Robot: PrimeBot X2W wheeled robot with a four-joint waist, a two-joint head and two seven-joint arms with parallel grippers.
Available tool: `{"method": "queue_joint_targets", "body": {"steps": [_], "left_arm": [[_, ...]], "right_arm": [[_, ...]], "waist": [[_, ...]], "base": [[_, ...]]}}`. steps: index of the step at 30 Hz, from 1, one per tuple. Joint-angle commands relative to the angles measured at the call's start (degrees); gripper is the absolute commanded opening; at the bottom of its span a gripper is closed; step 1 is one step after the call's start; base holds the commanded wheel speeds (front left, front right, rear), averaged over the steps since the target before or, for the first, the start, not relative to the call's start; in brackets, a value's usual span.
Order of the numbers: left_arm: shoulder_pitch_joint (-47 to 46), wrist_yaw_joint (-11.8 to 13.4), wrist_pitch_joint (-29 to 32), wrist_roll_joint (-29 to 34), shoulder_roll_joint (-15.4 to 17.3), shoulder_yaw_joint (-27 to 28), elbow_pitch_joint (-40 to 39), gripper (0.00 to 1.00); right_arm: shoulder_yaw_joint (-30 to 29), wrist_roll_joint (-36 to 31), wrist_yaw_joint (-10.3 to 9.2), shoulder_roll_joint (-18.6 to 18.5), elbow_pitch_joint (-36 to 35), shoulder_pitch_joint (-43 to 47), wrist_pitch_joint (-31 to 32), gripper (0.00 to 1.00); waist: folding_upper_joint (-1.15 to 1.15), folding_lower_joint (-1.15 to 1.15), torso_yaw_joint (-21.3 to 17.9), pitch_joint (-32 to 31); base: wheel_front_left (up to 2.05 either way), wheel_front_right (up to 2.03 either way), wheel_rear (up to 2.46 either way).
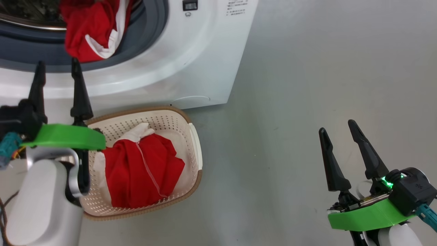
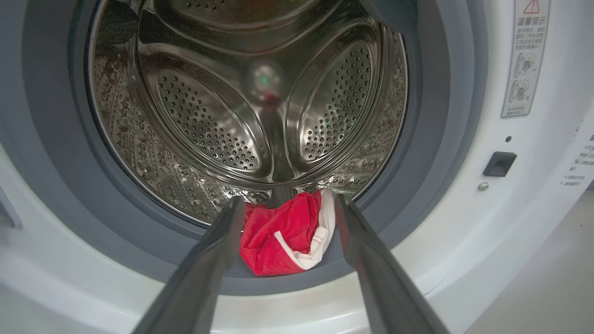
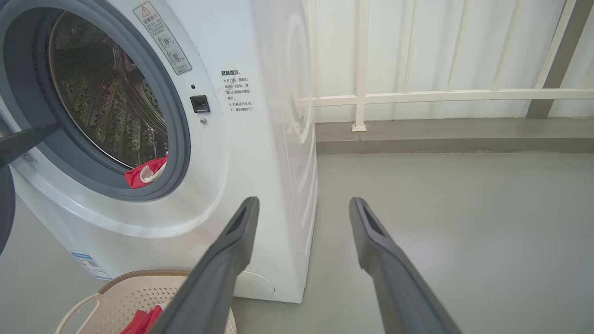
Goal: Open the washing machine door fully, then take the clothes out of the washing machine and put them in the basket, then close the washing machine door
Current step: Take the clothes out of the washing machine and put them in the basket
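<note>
The washing machine point(image 1: 191, 61) stands with its round opening uncovered, and a dark sliver of the washing machine door point(image 3: 4, 208) shows at the left edge. One piece of the clothes point(image 1: 92, 30), red with white trim, hangs over the grey gasket at the drum's lower lip point(image 2: 283, 236). My left gripper point(image 1: 57, 66) is open just in front of and below it, touching nothing. The basket point(image 1: 136, 111) sits on the floor against the machine, holding another red garment point(image 1: 143, 171). My right gripper point(image 1: 337, 127) hangs open and empty over bare floor to the right.
The steel drum point(image 2: 209, 120) behind the hanging garment looks bare. Grey floor point(image 1: 307, 85) stretches to the right of the machine. A white railing and wall point(image 3: 441, 95) with a low kerb close off the far side.
</note>
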Motion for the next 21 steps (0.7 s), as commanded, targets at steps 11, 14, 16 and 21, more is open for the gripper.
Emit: {"method": "queue_joint_targets", "body": {"steps": [11, 14, 16, 21], "left_arm": [[-11.4, -1.2, -0.3, 1.2, 5.6, 2.0, 7.5, 1.0], [-14.3, -1.4, -0.3, 1.3, 6.0, 1.8, 10.0, 1.0], [-16.2, -1.8, -0.3, 1.1, 6.4, 1.8, 11.8, 1.0], [-20.5, -2.5, -0.3, 0.7, 7.0, 1.8, 16.1, 1.0]], "right_arm": [[2.5, 1.8, 0.36, -0.7, -1.0, -2.5, -0.4, 1.0], [2.8, 2.0, 0.36, -0.7, -1.1, -2.8, -0.4, 1.0], [3.0, 2.0, 0.36, -0.7, -1.1, -3.1, -0.4, 1.0], [3.3, 2.0, 0.36, -0.7, -0.9, -3.6, -0.4, 1.0]], "waist": [[0.0, 0.0, -1.7, 3.8], [0.0, 0.0, -1.9, 4.6], [0.0, 0.0, -2.1, 5.1], [0.0, 0.0, -2.5, 6.0]], "base": [[0.0, 0.0, 0.0], [0.0, 0.0, 0.0], [0.0, 0.0, 0.0], [0.0, 0.0, 0.0]]}}
